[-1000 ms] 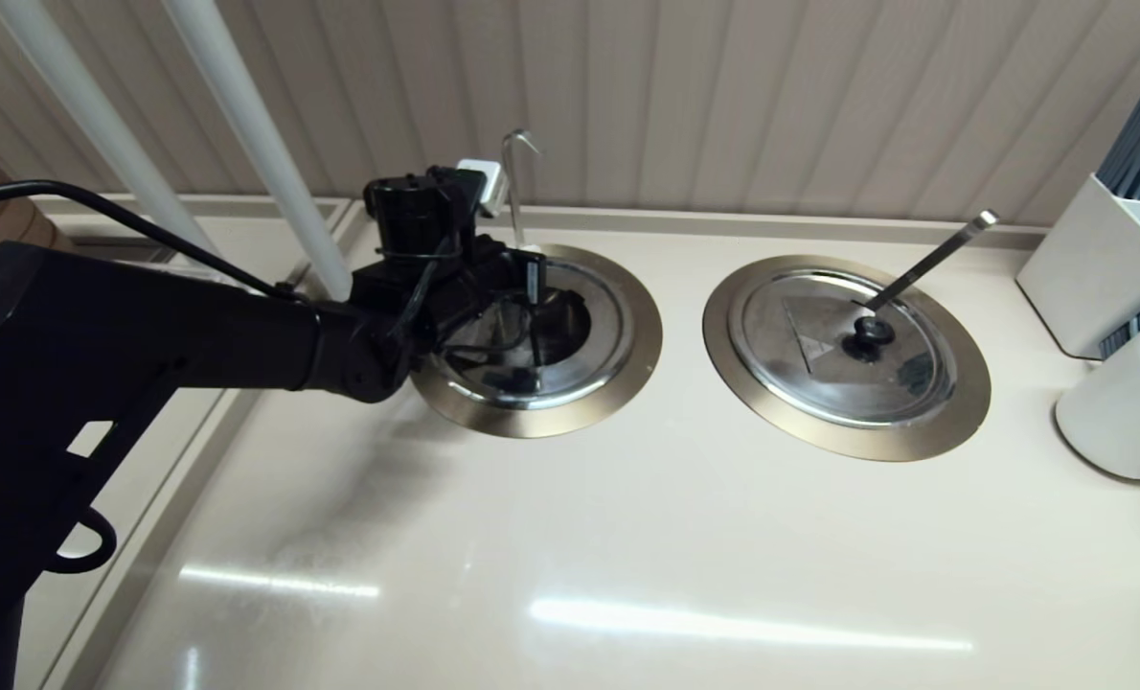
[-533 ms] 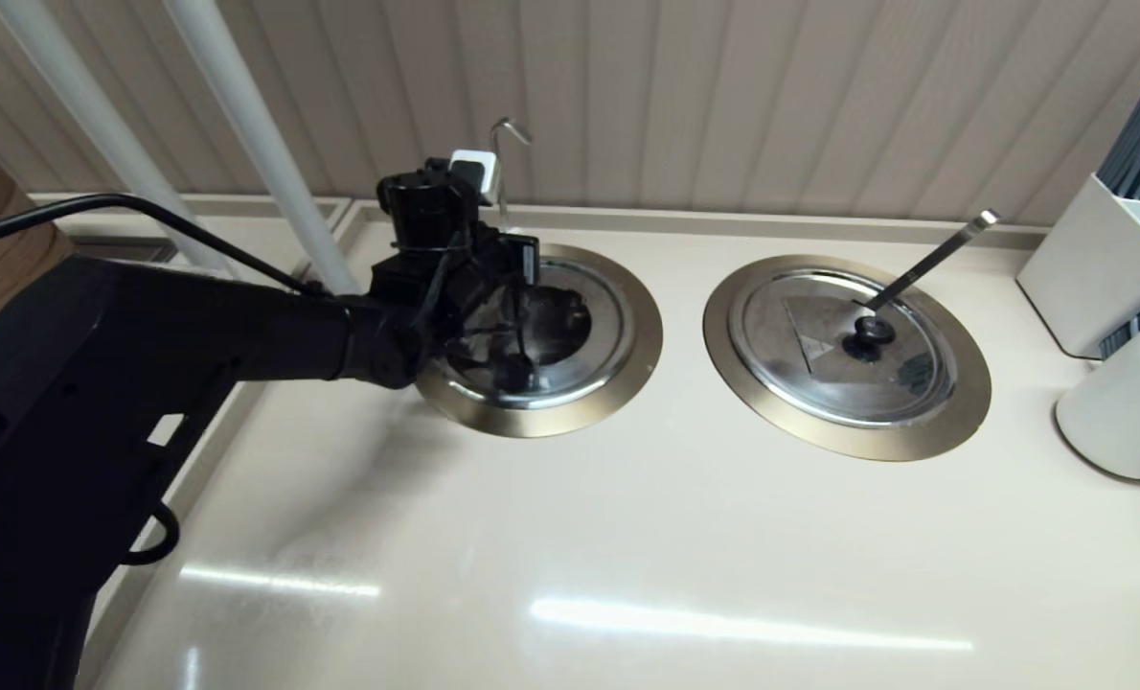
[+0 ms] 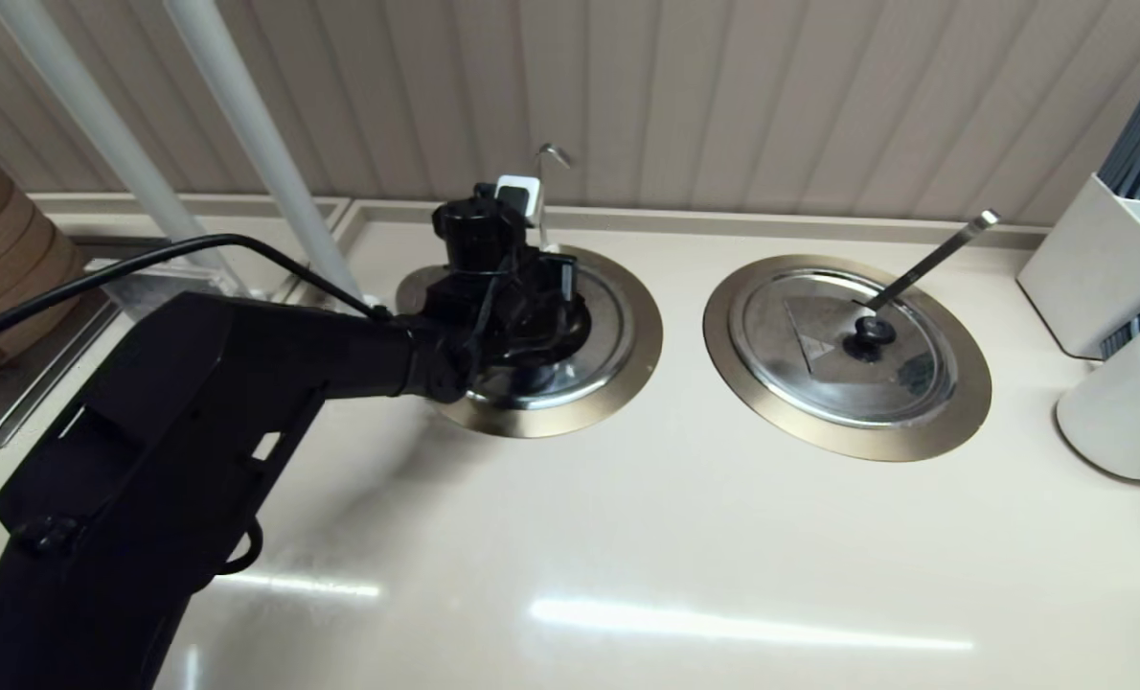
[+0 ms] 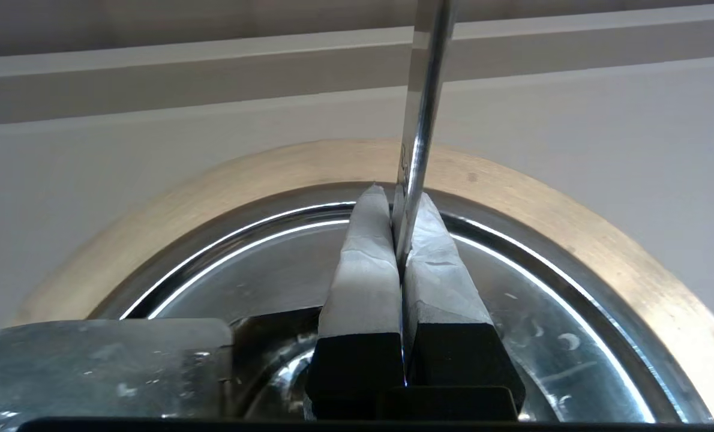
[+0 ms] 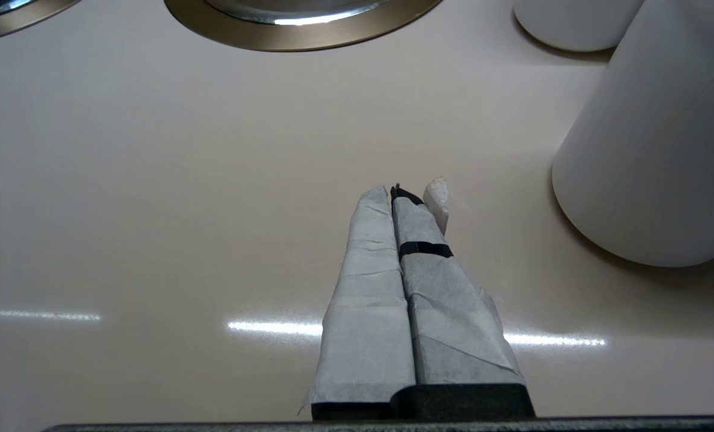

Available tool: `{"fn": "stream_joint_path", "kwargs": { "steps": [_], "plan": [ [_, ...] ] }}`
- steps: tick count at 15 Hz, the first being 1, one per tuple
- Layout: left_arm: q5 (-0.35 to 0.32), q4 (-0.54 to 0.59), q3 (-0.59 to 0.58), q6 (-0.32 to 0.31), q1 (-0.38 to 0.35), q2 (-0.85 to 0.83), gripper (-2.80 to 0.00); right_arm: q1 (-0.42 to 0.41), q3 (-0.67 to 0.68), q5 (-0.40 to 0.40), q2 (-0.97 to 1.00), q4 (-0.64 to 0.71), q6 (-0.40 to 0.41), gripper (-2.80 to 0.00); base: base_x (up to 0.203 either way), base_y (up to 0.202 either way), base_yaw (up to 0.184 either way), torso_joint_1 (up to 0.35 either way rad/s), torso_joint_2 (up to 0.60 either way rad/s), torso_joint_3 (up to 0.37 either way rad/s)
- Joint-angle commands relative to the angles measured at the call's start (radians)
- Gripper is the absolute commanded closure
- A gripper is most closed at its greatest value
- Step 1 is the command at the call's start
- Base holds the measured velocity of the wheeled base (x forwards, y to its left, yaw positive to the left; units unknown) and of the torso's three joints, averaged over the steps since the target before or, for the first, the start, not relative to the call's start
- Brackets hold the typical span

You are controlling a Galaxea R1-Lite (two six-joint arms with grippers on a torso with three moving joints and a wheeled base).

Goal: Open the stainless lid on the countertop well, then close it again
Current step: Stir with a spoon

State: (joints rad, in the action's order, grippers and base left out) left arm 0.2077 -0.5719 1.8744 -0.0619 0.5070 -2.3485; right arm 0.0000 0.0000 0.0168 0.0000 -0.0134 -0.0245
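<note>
Since a second ago your left arm swung right, ladle handle (image 3: 543, 192) shifting with it. Right gripper (image 5: 406, 195): fingers pressed together, parked low over counter (image 3: 627, 537), seen only by its wrist camera. Two wells, two lids. Left gripper (image 4: 398, 204) clamped on ladle handle over lid (image 3: 604, 321) seated in well (image 3: 642, 335); head view hides grip and knob. Twin lid (image 3: 843, 345) right, closed.

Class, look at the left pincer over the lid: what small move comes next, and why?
Probably open the left pincer and lift away: the lid looks seated flat inside the well, with the pincer shut on the ladle handle at its back edge. Right pincer rests parked.
</note>
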Motion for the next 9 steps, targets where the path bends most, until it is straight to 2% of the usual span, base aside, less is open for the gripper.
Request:
{"fn": "stream_joint_path", "kwargs": {
  "steps": [1,9],
  "plan": [
    [0.007,-0.003,0.032,0.001,0.001,-0.043,0.00,0.000,0.005,0.000,0.000,0.000,0.000,0.00,0.000,0.000,0.000,0.000,0.00,0.000],
    [0.018,-0.005,0.031,0.011,0.018,-0.055,0.00,0.000,0.005,0.000,0.000,0.000,0.000,0.00,0.000,0.000,0.000,0.000,0.00,0.000]
  ]
}}
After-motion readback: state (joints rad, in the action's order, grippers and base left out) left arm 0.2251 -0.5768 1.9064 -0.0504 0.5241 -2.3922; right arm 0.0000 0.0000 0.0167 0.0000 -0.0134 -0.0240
